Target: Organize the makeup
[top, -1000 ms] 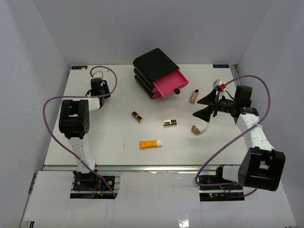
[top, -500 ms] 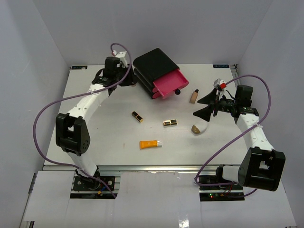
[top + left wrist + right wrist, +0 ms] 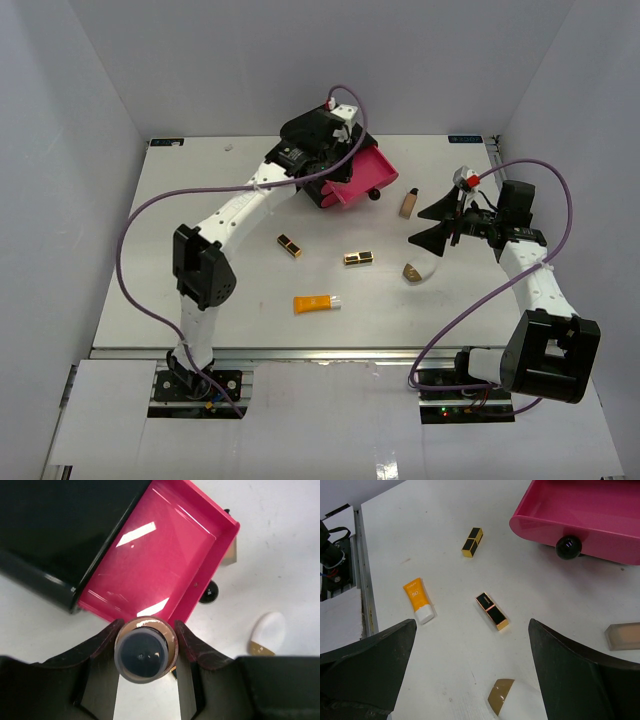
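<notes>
so the left gripper [image 3: 147, 636] is clamped on a round dark-topped jar [image 3: 145, 656] at the rim of the open pink drawer [image 3: 160, 555], 12 o'clock on the table [image 3: 200, 300] — the right gripper [image 3: 432, 225] hangs wide open at 3, with the tan bottle [image 3: 408, 203], egg-shaped piece [image 3: 414, 271], lipstick tubes [image 3: 290, 245] and orange tube [image 3: 317, 302] loose mid-table

This looks like a robot lab; plain walls [image 3: 70, 100] stand round a white table [image 3: 240, 290]; robot arms [image 3: 235, 205] are bolted at its near edge.
</notes>
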You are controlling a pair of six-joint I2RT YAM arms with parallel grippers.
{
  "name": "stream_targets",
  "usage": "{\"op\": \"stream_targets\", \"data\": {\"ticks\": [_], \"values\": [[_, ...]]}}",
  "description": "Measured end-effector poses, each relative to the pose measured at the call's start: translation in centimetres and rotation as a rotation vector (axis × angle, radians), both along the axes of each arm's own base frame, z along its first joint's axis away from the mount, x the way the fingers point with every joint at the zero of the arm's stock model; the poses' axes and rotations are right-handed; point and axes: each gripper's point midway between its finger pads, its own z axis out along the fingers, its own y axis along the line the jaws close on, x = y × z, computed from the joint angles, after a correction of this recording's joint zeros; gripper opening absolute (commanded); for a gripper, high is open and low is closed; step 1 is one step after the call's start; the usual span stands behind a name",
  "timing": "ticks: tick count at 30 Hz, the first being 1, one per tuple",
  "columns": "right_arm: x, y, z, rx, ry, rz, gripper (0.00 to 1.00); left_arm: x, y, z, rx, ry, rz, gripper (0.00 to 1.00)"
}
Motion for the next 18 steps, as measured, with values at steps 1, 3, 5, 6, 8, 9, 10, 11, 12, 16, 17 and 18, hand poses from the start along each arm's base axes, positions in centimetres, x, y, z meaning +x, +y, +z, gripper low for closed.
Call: {"op": "stream_targets", "data": {"ticks": [1,3,5,6,8,9,10,11,12,16,17,18], "values": [[0.0,0.0,0.0,0.001,0.0,0.001,1.0,0.3,-0.7,-0.6,0.026,0.002,-0.001,0.05],[0.0,-0.1,0.1,0.003,-0.001,0.0,1.0,0.9,-2.0,-1.9,0.074,0.001,-0.007,0.06],[0.0,-0.2,0.1,0.005,-0.001,-0.002,1.0,1.2,-2.6,-3.4,0.124,0.007,-0.009,0.07],[0.0,-0.2,0.1,0.006,-0.001,-0.002,1.0,1.2,-2.7,-4.2,0.15,0.014,-0.01,0.07],[0.0,-0.3,0.1,0.008,-0.002,-0.001,1.0,1.2,-2.5,-5.6,0.202,0.027,-0.009,0.07],[0.0,-0.3,0.2,0.009,-0.002,0.0,1.0,1.3,-2.4,-6.0,0.218,0.029,-0.007,0.08],[0.0,-0.2,0.2,0.01,-0.002,0.001,1.0,1.4,-2.3,-6.5,0.233,0.032,-0.005,0.09],[-0.1,-0.2,0.2,0.011,-0.002,0.002,1.0,1.5,-2.2,-6.8,0.246,0.032,-0.002,0.11],[-0.1,-0.2,0.2,0.013,-0.001,0.003,1.0,1.5,-2.0,-6.9,0.258,0.03,0.001,0.15],[-0.2,-0.2,0.3,0.017,0.0,0.006,1.0,1.8,-1.7,-6.7,0.281,0.009,0.009,0.31],[-0.1,-0.3,0.3,0.017,0.0,0.005,1.0,1.9,-1.7,-6.6,0.284,0.003,0.01,0.35],[-0.1,-0.3,0.3,0.017,0.001,0.003,1.0,2.0,-1.7,-6.5,0.286,-0.002,0.012,0.39]]}}
